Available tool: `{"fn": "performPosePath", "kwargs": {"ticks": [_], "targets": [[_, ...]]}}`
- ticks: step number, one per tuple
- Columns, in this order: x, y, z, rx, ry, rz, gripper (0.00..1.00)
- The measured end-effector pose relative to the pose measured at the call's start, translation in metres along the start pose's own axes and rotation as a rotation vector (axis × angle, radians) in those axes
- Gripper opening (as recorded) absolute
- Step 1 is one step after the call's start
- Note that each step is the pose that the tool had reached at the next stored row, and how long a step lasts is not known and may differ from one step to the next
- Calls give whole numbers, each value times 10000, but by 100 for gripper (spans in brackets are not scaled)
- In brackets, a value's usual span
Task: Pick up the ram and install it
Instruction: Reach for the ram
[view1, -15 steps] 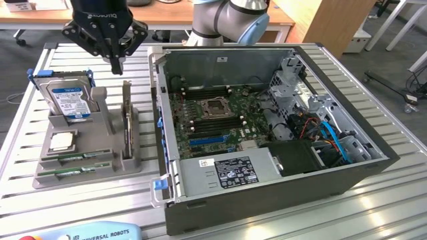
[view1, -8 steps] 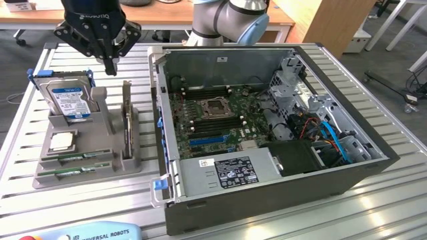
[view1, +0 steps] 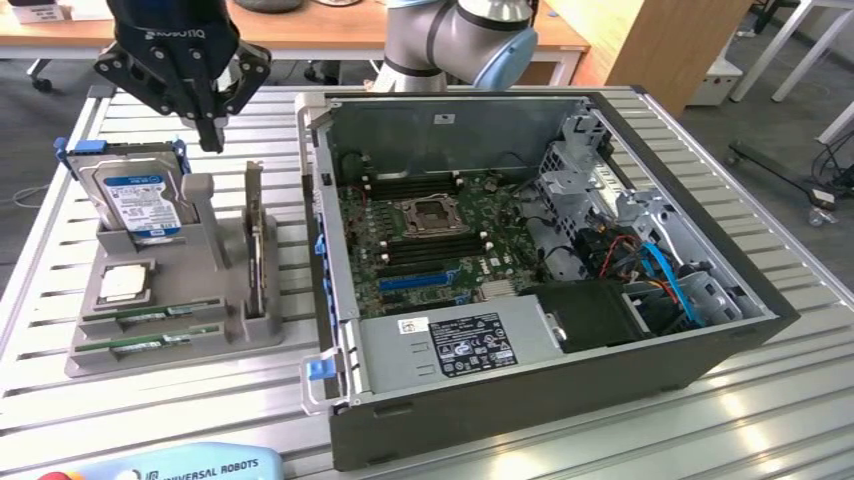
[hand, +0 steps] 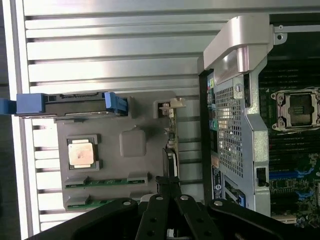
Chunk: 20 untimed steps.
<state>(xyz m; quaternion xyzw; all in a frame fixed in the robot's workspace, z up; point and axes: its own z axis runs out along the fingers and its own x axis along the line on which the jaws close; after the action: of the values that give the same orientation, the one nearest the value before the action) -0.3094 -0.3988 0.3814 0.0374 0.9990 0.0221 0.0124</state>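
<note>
Workshop: a slatted metal table (view1: 761, 400) on a grey floor (view1: 781, 120).
Behind it stand a wooden desk (view1: 307, 30) and a tall wooden panel (view1: 654, 45); white furniture legs (view1: 811, 45) show at the exterior view's right. Light glints off the slats.

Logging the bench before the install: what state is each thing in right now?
gripper: shut, holding nothing, above the holder
ram: two sticks seated in the holder, not picked up
hard drive: upright in the holder
expansion card: on edge in the holder
computer case: open, side panel off
</note>
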Motion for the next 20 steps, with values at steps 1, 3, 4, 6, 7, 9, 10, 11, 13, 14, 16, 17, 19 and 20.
{"fn": "performPosePath", "kwargs": {"ticks": [1,3,4,6,7,9,10,11,13,14,16,17,19,20], "targets": [[13,-1,1,0,0,0,10],[37,-3,2,0,0,0,10],[49,-4,3,0,0,0,10],[74,-6,5,0,-1,0,10],[86,-7,6,0,0,0,10],[113,-9,7,1,0,0,10],[126,-10,9,0,0,0,10],[140,-11,10,0,-1,1,10],[167,-13,11,0,0,1,10],[179,-14,12,0,0,0,10],[203,-16,13,0,0,1,10],[215,-17,13,0,0,1,10],[238,-18,13,1,0,1,10],[250,-19,13,1,0,1,10]]}}
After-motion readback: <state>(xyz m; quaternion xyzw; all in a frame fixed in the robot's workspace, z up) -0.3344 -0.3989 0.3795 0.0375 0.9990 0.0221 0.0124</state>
